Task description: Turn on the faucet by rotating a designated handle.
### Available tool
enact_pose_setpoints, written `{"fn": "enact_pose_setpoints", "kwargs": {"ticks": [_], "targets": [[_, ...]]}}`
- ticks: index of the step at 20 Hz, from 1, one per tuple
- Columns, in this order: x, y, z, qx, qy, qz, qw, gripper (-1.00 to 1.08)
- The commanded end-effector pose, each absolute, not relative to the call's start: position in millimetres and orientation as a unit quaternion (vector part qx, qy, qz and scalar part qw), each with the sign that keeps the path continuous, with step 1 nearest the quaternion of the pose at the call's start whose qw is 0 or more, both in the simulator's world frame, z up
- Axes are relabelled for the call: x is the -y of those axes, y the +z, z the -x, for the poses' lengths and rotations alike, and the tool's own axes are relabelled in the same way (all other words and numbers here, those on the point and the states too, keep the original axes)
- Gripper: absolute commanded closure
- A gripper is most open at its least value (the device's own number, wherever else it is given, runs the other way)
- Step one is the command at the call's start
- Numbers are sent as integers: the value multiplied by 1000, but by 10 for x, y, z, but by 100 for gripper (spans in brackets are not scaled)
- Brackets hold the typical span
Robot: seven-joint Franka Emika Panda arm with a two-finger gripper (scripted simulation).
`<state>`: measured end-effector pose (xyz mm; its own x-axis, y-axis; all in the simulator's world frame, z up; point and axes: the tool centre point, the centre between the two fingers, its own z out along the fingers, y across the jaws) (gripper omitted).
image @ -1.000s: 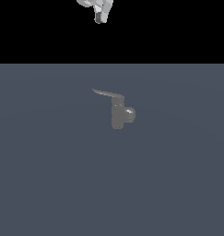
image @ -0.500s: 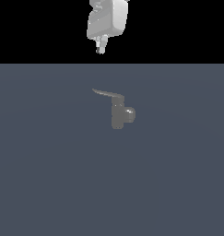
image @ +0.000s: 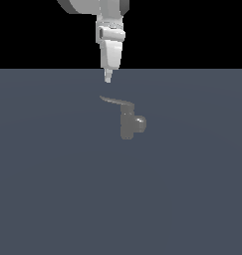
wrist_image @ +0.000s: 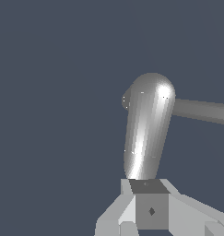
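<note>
Exterior view: a small shiny grey faucet [image: 127, 124] stands upright on the blue-grey tabletop [image: 53, 199], its rounded stubby spout [image: 139, 123] projecting toward the exterior view's right. The thin handle [image: 115, 101] extends from the faucet's top toward the exterior view's left, tapering to a point. The white arm [image: 110, 35] descends from the upper edge, its pincer [image: 108, 77] just above the handle's tip and apart from it, fingertips drawn together.

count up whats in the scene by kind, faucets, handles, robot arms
faucet: 1
handle: 1
robot arm, with its pincer: 1
total: 3
</note>
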<state>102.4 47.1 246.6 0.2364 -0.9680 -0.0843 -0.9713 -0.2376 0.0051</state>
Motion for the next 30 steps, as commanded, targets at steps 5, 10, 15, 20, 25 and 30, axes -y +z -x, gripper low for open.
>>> {"fn": "enact_pose_setpoints", "kwargs": {"ticks": [5, 10, 15, 20, 25, 30], "targets": [[-530, 2042, -1260, -666, 16, 746, 10, 108], [-560, 1837, -1356, -687, 6, 727, 3, 108], [-575, 1739, -1399, -696, 0, 718, 0, 108], [-577, 1730, -1403, -697, 0, 717, 0, 108], [-592, 1729, -1311, -697, 0, 717, 0, 108], [-610, 1728, -1195, -697, 0, 717, 0, 108]]}}
